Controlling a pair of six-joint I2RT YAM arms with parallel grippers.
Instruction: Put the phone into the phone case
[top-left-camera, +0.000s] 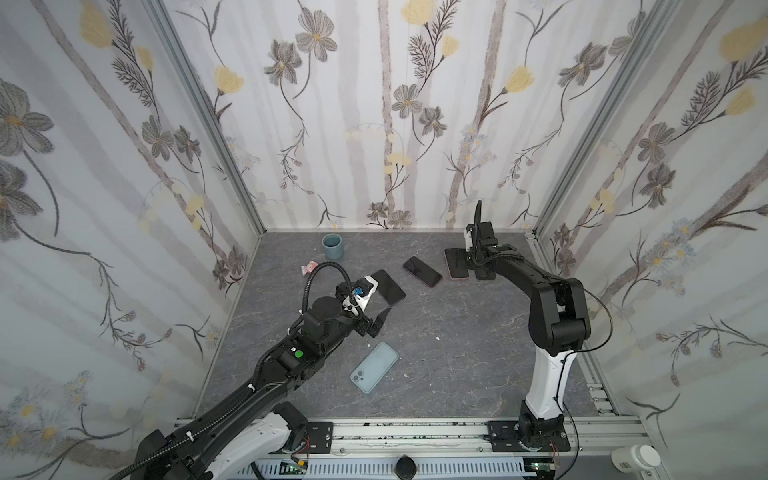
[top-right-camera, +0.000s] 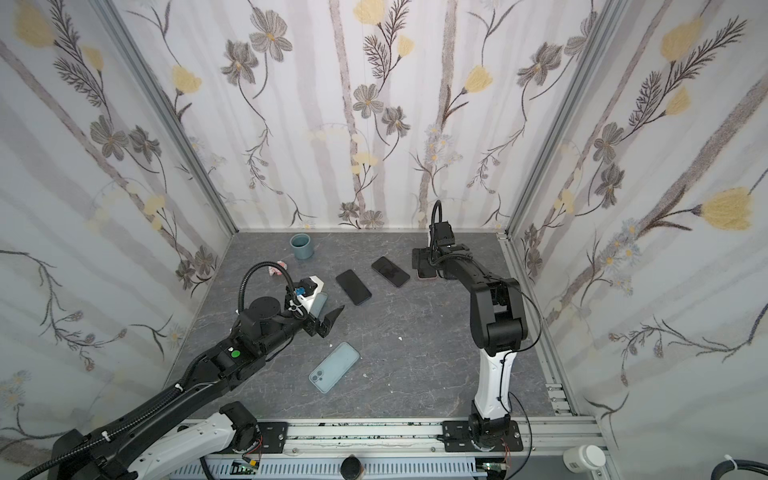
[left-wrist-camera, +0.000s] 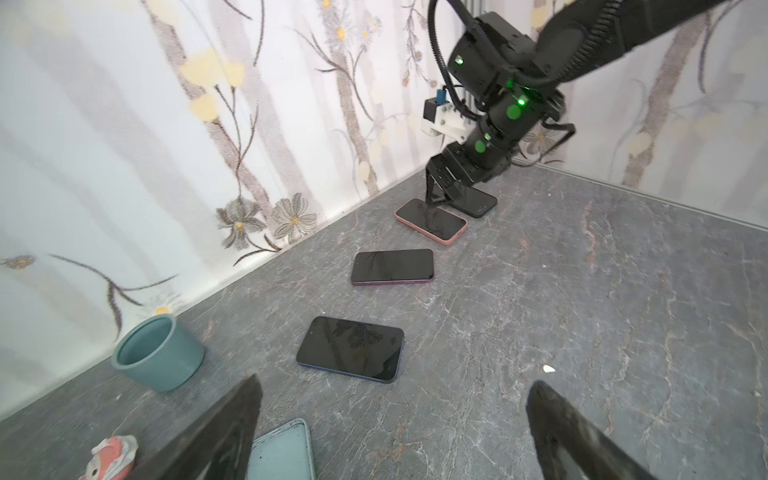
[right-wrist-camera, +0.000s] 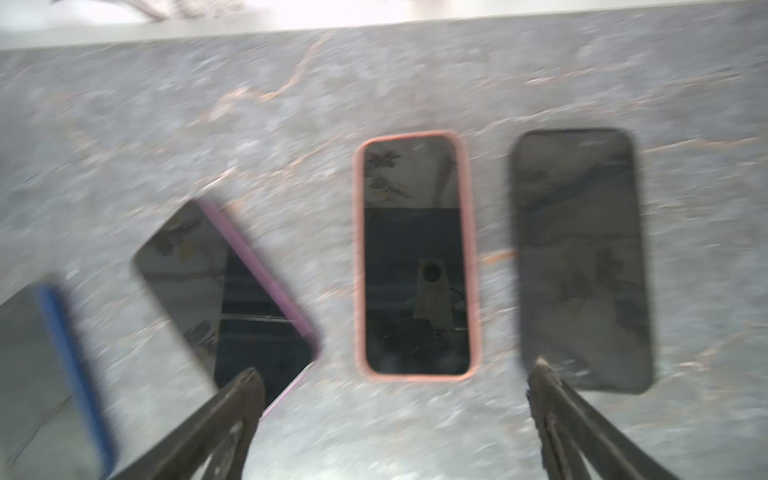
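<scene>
Several phones lie screen up in a row across the back of the table: a blue-edged phone (top-left-camera: 388, 286) (left-wrist-camera: 351, 348), a purple-edged phone (top-left-camera: 422, 271) (right-wrist-camera: 224, 291), a phone in a pink case (left-wrist-camera: 431, 220) (right-wrist-camera: 415, 255) and a black phone (left-wrist-camera: 478, 201) (right-wrist-camera: 582, 257). An empty light-blue phone case (left-wrist-camera: 282, 453) (top-right-camera: 319, 303) lies hollow side up just beside one finger of my open left gripper (left-wrist-camera: 395, 384) (top-left-camera: 380, 320). Another light-blue case (top-left-camera: 374, 368) lies back up nearer the front. My right gripper (right-wrist-camera: 397, 370) (top-left-camera: 469, 266) hangs open low over the pink-cased and black phones, holding nothing.
A teal cup (top-left-camera: 332, 246) (left-wrist-camera: 160, 353) stands at the back left by the wall. A pink and white wrapper (top-left-camera: 308, 268) (left-wrist-camera: 114, 455) lies near it. Flowered walls close in the table on three sides. A metal rail runs along the front edge.
</scene>
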